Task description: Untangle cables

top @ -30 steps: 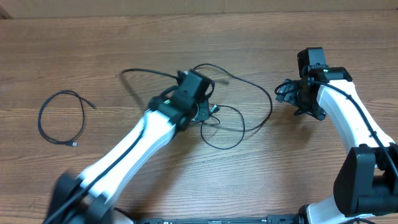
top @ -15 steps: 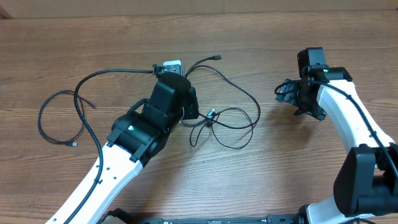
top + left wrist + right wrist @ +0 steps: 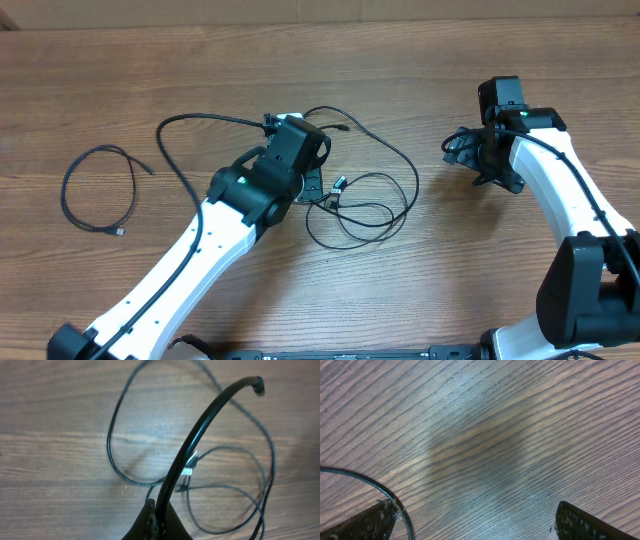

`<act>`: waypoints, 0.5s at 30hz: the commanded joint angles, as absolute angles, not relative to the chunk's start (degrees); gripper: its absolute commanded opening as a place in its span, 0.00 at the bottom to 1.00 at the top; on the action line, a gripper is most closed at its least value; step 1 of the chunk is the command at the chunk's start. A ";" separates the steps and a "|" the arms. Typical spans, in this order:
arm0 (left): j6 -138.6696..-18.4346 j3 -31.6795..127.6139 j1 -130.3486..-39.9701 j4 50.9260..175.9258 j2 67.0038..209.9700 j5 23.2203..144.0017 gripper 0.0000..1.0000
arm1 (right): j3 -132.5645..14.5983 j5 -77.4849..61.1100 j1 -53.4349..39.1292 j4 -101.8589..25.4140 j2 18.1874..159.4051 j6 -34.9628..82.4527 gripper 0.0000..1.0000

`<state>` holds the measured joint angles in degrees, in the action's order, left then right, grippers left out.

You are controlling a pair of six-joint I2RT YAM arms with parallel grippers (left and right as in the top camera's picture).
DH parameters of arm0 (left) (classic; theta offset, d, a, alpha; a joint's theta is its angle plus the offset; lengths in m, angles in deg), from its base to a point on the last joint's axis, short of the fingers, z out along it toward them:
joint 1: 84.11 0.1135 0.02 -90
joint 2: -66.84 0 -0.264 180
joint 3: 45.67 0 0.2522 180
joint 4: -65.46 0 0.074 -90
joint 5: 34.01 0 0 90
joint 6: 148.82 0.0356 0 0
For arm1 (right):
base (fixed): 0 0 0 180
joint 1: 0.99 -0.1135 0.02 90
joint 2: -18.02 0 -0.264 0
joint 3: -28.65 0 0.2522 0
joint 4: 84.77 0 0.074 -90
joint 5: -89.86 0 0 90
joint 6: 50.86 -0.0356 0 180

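Wooden table (image 3: 200, 70), visible grain, soft even light

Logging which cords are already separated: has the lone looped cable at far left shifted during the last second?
No. The looped cable keeps its place relative to the table's back edge.

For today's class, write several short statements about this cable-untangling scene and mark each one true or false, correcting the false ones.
1. The left tool is shut on a thin black cable. True.
2. The right tool grips a cable. False: its fingers stand wide apart, clamping nothing.
3. A looped black cable lies alone, apart from the tangle. True.
4. The table is white plastic. False: it is a brown wooden table.
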<state>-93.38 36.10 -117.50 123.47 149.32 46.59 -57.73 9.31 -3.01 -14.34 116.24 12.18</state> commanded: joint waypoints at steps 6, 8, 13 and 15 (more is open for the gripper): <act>-93.51 36.67 -118.00 125.06 159.57 55.28 0.04 | -57.44 10.12 -3.16 -14.39 116.54 12.23 1.00; -93.51 36.67 -118.00 125.06 161.38 56.77 0.04 | -57.44 10.12 -3.16 -14.39 116.54 12.20 1.00; -93.49 36.67 -118.00 125.11 164.09 59.20 0.04 | -57.44 10.12 -3.16 -14.39 116.54 12.20 1.00; -93.05 36.67 -117.91 125.13 164.18 59.24 0.04 | -57.44 10.12 -3.16 -14.39 116.54 12.20 1.00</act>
<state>-93.40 36.10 -117.50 124.93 163.96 56.95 -57.73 9.27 -3.01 -14.34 116.24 12.18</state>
